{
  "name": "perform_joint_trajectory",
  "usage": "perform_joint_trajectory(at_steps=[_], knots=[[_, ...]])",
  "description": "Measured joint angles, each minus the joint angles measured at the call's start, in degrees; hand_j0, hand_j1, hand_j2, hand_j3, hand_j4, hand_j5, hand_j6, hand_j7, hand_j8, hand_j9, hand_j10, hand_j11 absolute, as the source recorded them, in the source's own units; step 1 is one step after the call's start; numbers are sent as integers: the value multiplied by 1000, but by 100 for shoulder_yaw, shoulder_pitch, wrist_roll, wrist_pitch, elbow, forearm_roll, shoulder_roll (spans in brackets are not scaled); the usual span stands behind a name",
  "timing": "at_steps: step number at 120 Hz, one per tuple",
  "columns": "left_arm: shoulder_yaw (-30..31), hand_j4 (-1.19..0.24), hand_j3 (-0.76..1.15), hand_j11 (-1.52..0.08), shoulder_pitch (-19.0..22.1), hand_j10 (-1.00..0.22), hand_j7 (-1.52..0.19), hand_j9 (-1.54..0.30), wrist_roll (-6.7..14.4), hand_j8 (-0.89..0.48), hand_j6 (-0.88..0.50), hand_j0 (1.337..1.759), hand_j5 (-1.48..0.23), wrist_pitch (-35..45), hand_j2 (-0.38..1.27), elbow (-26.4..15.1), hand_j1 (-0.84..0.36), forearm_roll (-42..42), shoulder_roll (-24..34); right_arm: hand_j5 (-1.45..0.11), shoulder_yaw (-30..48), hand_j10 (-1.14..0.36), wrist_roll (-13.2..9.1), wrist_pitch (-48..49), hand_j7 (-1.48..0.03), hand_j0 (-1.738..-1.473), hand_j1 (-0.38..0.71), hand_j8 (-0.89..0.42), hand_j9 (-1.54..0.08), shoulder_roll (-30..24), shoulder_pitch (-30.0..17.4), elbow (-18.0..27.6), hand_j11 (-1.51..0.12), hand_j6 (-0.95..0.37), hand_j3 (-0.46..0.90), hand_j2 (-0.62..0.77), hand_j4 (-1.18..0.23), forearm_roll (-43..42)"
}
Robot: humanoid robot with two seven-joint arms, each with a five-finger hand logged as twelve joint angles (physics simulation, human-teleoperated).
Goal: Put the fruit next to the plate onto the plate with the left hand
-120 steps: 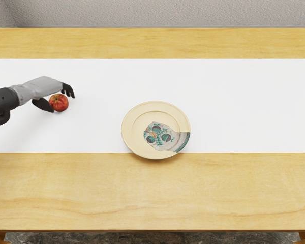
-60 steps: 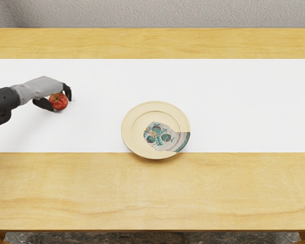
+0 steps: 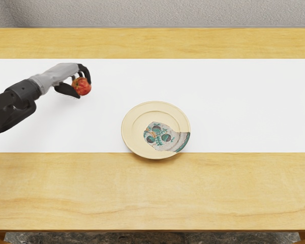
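Observation:
A small red apple point(image 3: 83, 86) is held in my left hand point(image 3: 76, 81), whose dark fingers are curled around it. The hand and apple hang above the white table runner, up and to the left of the plate. The cream plate point(image 3: 133, 123) with a teal and orange skull design lies near the runner's front edge, at the table's middle, with nothing on it. My left arm reaches in from the picture's left edge. The right arm does not show.
The white runner point(image 3: 234, 101) crosses the wooden table point(image 3: 152, 193) from side to side. A grey wall strip shows beyond the table's far edge.
My left hand closed around the apple, then lifted it off the runner and carried it up and to the right, toward the plate.

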Motion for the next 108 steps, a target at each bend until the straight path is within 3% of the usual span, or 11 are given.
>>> perform_joint_trajectory(at_steps=[14, 39, 63, 86, 108], knots=[[-689, -616, 0, -955, 45, -725, -982, -956, -3, -414, -359, 1656, -990, -340, 454, -16, -313, -463, -74, 0, 0, 0, 1, 0, 0, -1658, -349, 0, 0, 0, 0, 2, 0, 0, 0, 0, 0, 0], [-1712, -631, 0, -951, 90, -734, -973, -955, 0, -412, -361, 1656, -993, -1513, 417, -26, -320, -1321, -392, 0, 0, 0, 0, 0, 0, -1658, -349, 0, 0, 0, 0, 1, 0, 0, 0, 0, 0, 0], [-2160, -635, 0, -948, 363, -732, -959, -950, -4, -408, -371, 1656, -984, -2021, 410, -164, -320, -1762, -1107, 0, 0, 0, 1, 0, 0, -1658, -349, 0, 0, 0, 0, 2, 0, -1, 0, 0, 0, 0], [-2283, -669, 0, -941, 799, -745, -969, -943, -3, -436, -428, 1656, -985, -2153, 466, -661, -306, -1779, -1109, 0, 0, 0, 0, 0, 0, -1658, -349, 0, 0, 0, 0, 2, 0, 0, 0, 0, 0, 0], [-2290, -693, 0, -941, 931, -746, -961, -942, -5, -471, -467, 1657, -975, -2170, 564, -1264, -319, -1595, -914, 0, 0, 0, -1, 0, 0, -1658, -349, 0, 0, 0, 0, 2, 0, 0, 0, 0, 0, 0]])
